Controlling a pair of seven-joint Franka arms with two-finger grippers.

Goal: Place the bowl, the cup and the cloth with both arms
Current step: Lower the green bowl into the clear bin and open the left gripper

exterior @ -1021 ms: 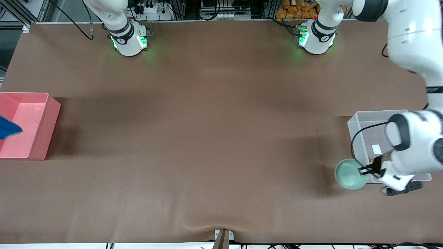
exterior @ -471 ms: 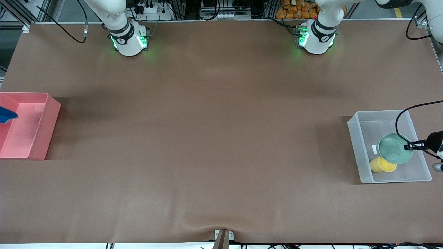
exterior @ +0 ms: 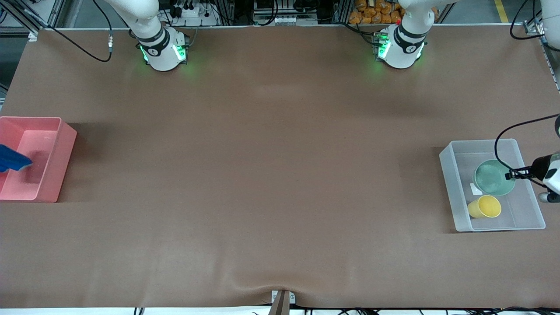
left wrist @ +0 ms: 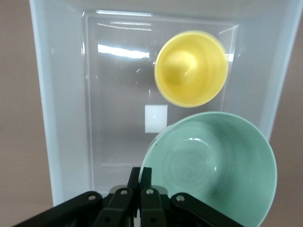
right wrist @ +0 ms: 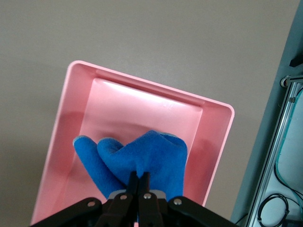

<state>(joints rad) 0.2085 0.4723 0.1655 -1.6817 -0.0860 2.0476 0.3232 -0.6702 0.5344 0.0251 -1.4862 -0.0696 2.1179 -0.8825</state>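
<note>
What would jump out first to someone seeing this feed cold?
At the left arm's end of the table, the left gripper holds the mint bowl by its rim over the clear bin, where the yellow cup already lies. At the right arm's end, the right gripper dangles the bright blue cloth over the pink bin. Bare brown table lies between.

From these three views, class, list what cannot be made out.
- Front view: right end effector lies off the edge; only a corner of the cloth shows.
- Left wrist view: the bowl is cut by the edge.
- Right wrist view: cloth hides part of the pink bin floor.
</note>
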